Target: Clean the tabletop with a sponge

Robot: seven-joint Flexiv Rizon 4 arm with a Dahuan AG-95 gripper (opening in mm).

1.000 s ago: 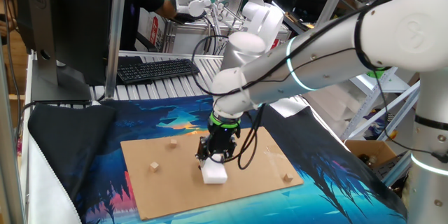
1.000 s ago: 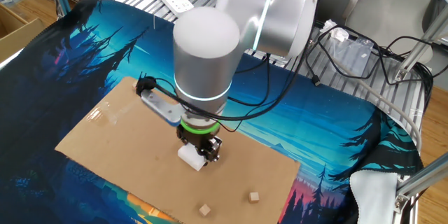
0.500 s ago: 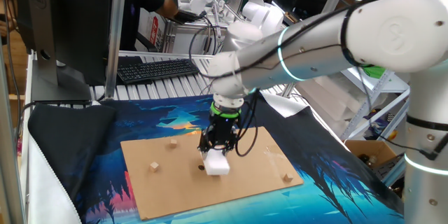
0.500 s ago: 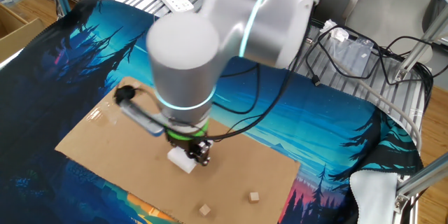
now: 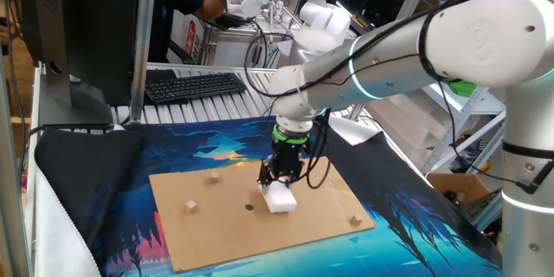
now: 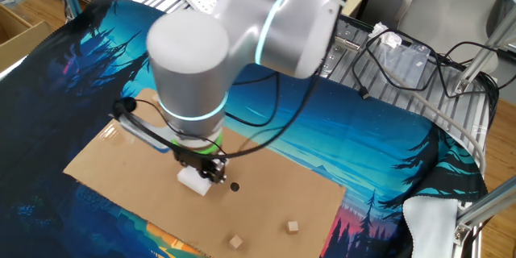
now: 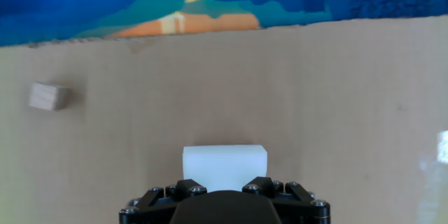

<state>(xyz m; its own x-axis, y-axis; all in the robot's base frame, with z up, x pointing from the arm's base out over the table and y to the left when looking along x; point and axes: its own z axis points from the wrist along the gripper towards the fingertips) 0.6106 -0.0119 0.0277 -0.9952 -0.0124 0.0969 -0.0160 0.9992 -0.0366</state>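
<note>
The white sponge (image 5: 280,197) is held in my gripper (image 5: 279,183) and pressed down on the brown cardboard tabletop (image 5: 216,234). The gripper is shut on the sponge. In the other fixed view the sponge (image 6: 193,181) sits under the gripper (image 6: 199,169), with a small dark dot (image 6: 235,186) on the board just to its right. That dot shows left of the sponge in the first fixed view (image 5: 248,207). In the hand view the sponge (image 7: 224,166) sticks out past the black gripper body, flat on the board (image 7: 315,98).
Small tan wooden cubes lie on the board (image 5: 190,206) (image 5: 213,175) (image 5: 356,220), two show in the other fixed view (image 6: 293,226) (image 6: 235,242), one in the hand view (image 7: 47,96). The blue printed mat (image 5: 407,225) surrounds the board. A keyboard (image 5: 190,85) and monitor stand behind.
The gripper has slid the sponge across the board to the right in the first fixed view, away from the dark dot, which now shows uncovered beside it.
</note>
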